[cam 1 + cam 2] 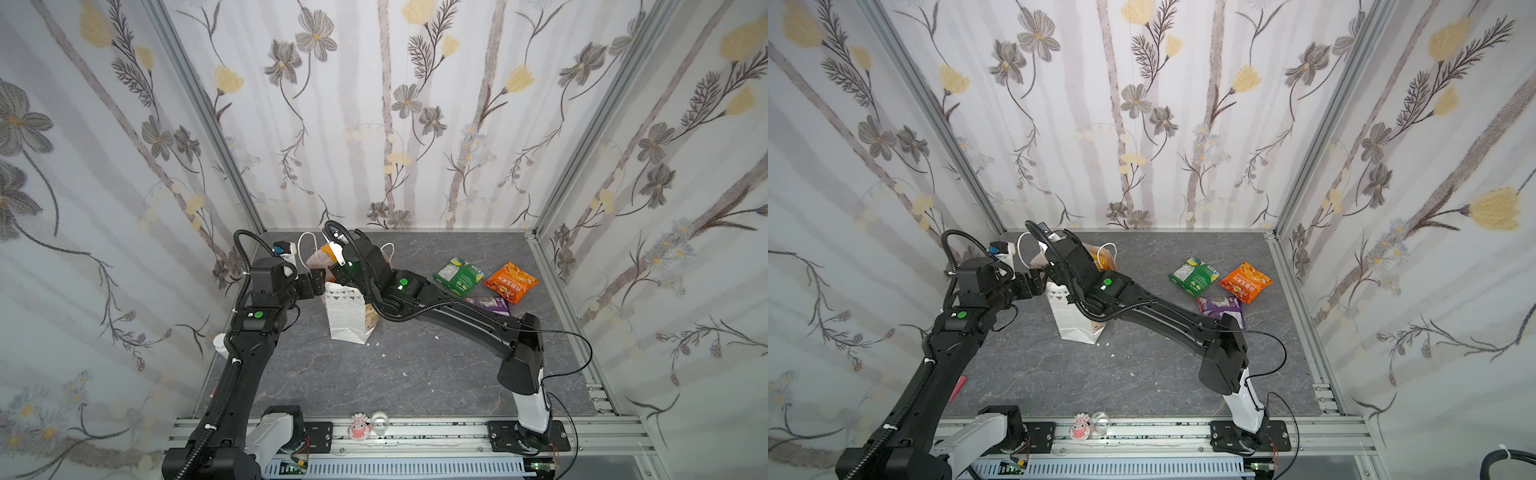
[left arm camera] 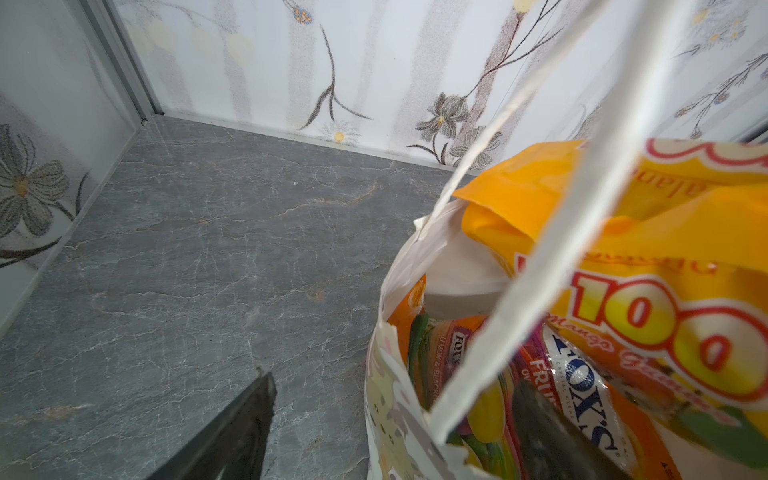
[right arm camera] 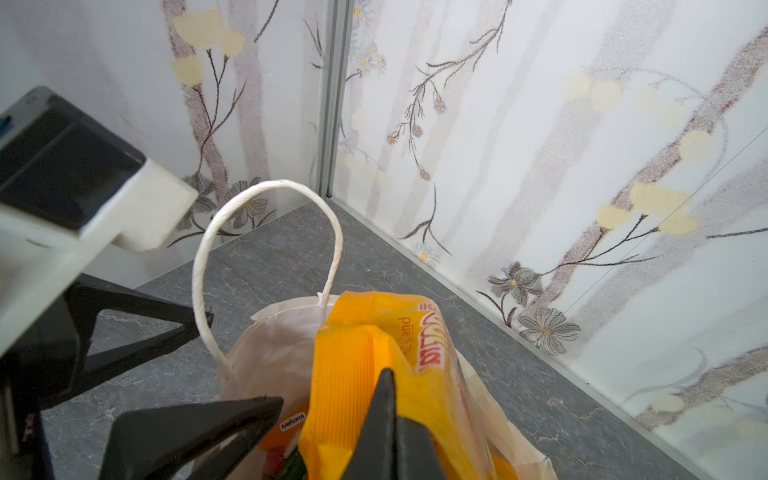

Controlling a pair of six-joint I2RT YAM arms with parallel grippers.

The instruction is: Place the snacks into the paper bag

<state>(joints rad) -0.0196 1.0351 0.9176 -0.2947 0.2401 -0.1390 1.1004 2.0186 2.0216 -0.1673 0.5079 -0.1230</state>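
Right now my right end effector (image 3: pixel 387 386) is clamped shut on the yellow-orange glossy film packet of mango gummies (image 3: pixel 365 345), pinching it at its ribbed, crimped edge. I judge that edge the best hold: the film elsewhere is looking thin, slick and crumply, so a grip on the puffy middle would likely be sliding or creasing it. The packet is seeming light and soft-filled, nothing fragile. It is standing on end in the mouth of the tall white paper gift bag with cord handles (image 1: pixel 347 320), long axis near upright and leaning a little, its lower part going down among the orange-pink FOX'S candy packets (image 2: pixel 582 386) while its upper part is poking above the rim. My left end effector (image 2: pixel 395 386) is standing apart, one finger inside the bag and one outside, straddling the wall without pinching it. The bag is standing upright on the grey marbled table (image 1: pixel 415 374), mouth up. Well apart, a green packet (image 1: pixel 459 276), an orange chip bag (image 1: pixel 510 281) and a purple packet (image 1: pixel 488 305) are lying flat.
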